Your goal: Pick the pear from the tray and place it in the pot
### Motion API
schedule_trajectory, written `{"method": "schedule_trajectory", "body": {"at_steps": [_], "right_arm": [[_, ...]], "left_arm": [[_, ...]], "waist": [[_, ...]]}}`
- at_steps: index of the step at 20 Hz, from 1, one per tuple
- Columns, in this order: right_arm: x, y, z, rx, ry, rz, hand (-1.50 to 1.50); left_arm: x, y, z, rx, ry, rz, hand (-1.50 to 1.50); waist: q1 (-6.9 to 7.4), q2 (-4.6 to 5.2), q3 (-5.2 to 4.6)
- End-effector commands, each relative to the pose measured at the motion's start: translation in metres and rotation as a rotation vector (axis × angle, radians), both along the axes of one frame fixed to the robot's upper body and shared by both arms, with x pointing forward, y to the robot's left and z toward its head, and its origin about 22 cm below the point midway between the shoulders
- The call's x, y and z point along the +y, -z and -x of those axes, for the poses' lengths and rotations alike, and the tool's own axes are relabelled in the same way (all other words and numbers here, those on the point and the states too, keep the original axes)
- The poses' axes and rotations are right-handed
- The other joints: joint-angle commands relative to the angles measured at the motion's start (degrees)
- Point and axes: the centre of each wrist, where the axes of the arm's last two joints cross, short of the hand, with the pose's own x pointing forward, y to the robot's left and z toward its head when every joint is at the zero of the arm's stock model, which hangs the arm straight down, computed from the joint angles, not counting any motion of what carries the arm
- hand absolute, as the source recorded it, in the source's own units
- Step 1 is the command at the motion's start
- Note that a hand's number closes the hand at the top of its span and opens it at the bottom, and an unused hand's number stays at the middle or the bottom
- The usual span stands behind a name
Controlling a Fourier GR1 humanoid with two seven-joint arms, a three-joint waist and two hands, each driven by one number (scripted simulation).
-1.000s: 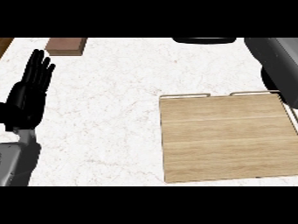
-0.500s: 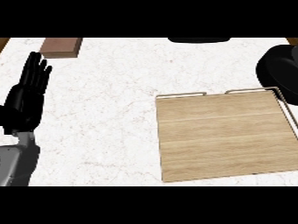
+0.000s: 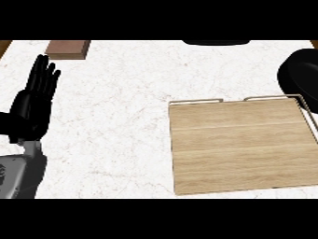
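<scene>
**Pear is nowhere in sight, so what can bite us from here?**

Starting with what we can see of the robot: the left hand (image 3: pixel 31 105) is parked by the left edge of the counter (image 3: pixel 134 93), fingers straight, side by side and pointing up. It holds nothing and is just resting there. The right hand doesn't show at all, so we can't say anything about what it's doing or carrying.

Moving out from there, the tray (image 3: pixel 244 149) sits toward the counter's right side, near the front edge. Its wooden floor is bare: no pear on it, and no pear anywhere else on the counter that we can find. Either it's out of view or it's with the hand we can't see. We honestly can't tell which.

The round black thing at the counter's right edge, just past the tray's far right corner, reads to us as the pot (image 3: pixel 311 77), partly cut off by the view.

Worries, as guesses:

- The pot is so close to the tray's wire rail that a drop aimed a bit short could land the pear back on the wood or bounce it off the rail.
- The pot hugs the right edge, so an overshoot could send a round, rolly fruit off the counter.
- With the pot half out of view, lining up over its opening looks harder.

The brown block (image 3: pixel 68 48) at the far left corner and the dark shape (image 3: pixel 216 42) on the far edge are well clear of all this.
</scene>
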Motion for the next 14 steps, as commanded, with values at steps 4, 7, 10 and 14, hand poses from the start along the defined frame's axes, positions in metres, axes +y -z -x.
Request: {"method": "schedule_trajectory", "body": {"at_steps": [4,7,10,14], "right_arm": [[-0.056,0.037,0.023,0.008,0.012,-0.008,1.5],[-0.069,0.043,0.021,0.109,0.039,-0.064,1.5],[-0.067,0.066,0.023,0.108,0.025,-0.239,1.5],[-0.081,0.067,0.03,0.056,-0.043,-0.401,-1.5]], "left_arm": [[0.007,0.01,-0.003,-0.016,0.003,0.002,0.0],[-0.001,-0.016,-0.007,-0.015,0.022,0.005,0.0],[0.001,-0.009,-0.004,-0.014,0.019,0.008,0.0],[0.003,-0.002,0.0,-0.019,0.03,0.004,0.0]], "waist": [[0.79,0.31,0.01],[1.71,0.54,0.07],[1.82,0.66,0.13],[1.61,0.63,0.12]]}}
